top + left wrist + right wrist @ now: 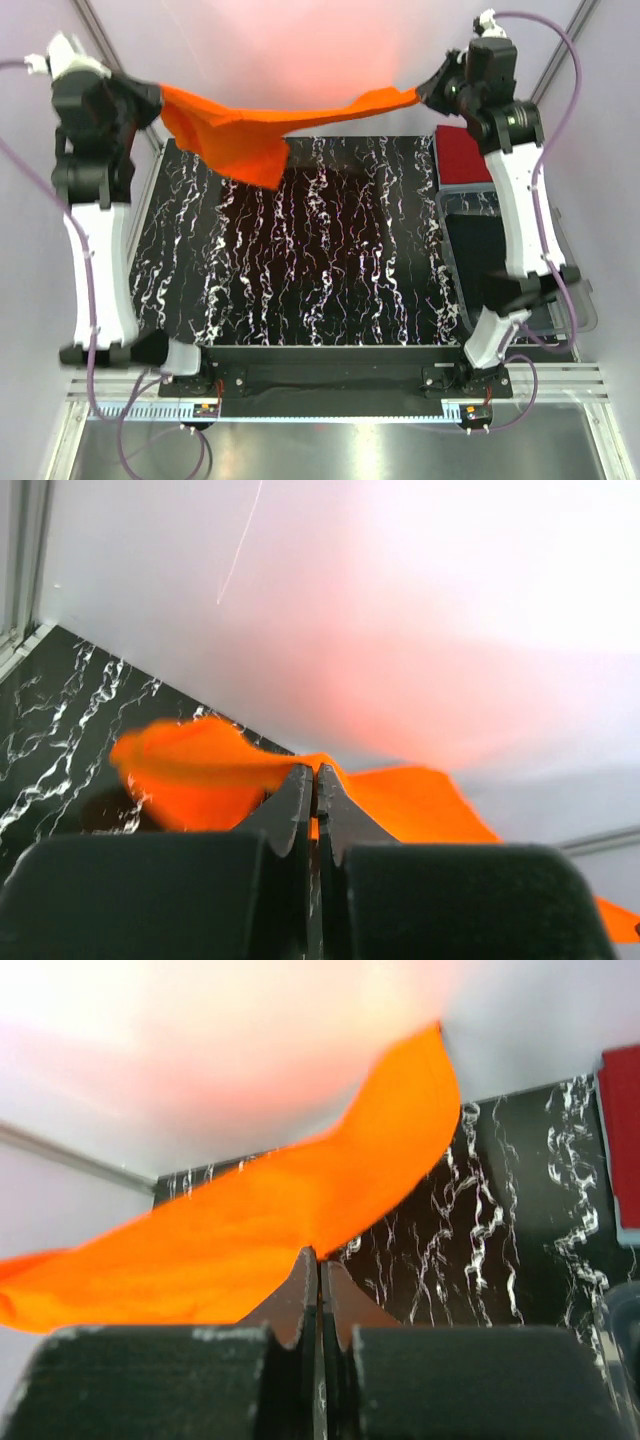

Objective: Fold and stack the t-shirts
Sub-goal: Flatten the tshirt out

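Note:
The bright orange t-shirt [250, 125] hangs in the air, stretched between both arms above the far edge of the black marbled table [320, 260]. My left gripper [152, 103] is shut on its left end, and cloth [200, 765] shows pinched between the fingers at my left gripper [316, 772]. At the far right my right gripper [428, 92] is shut on the other end, where the orange cloth [250, 1230] meets my right gripper [318, 1256]. A deep red t-shirt [468, 152] lies flat at the back right, also seen as the red t-shirt [622, 1130].
A dark bin [480, 250] with clear walls stands along the table's right side, the red t-shirt at its far end. White walls close in behind and on both sides. A metal rail [330, 385] runs along the near edge by the arm bases.

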You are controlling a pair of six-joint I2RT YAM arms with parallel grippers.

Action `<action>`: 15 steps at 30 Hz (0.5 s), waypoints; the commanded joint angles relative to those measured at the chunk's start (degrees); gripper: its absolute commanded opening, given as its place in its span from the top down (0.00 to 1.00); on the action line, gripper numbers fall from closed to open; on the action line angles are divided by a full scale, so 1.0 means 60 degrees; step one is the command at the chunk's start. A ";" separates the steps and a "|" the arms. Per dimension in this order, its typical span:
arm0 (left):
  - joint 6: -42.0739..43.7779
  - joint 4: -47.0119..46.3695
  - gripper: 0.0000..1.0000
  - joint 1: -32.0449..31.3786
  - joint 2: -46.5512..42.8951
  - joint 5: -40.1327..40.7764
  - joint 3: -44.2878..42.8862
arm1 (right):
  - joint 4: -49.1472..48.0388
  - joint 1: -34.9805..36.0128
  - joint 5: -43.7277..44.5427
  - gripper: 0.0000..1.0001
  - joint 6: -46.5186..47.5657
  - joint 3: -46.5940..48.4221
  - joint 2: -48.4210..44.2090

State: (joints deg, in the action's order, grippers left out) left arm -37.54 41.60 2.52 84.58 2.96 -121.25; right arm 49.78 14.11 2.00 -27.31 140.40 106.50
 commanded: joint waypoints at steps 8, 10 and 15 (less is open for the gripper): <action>-0.0729 -0.1485 1.00 0.0048 -0.4850 -0.1005 0.8982 | -0.2246 0.0051 -0.1094 1.00 0.0392 -0.8263 -0.3129; -0.0775 -0.1485 1.00 0.0019 -0.5580 -0.1401 1.0356 | -0.2422 0.0066 -0.1284 1.00 0.0334 -0.9128 -0.3437; -0.1666 -0.1383 1.00 0.0019 -0.7253 -0.1273 1.3363 | -0.3444 0.0153 -0.1986 1.00 -0.0618 -1.2234 -0.3761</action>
State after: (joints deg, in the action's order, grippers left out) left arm -43.55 35.79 2.55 47.20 -3.95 -46.70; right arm 35.55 14.26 -5.56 -27.66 72.97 87.57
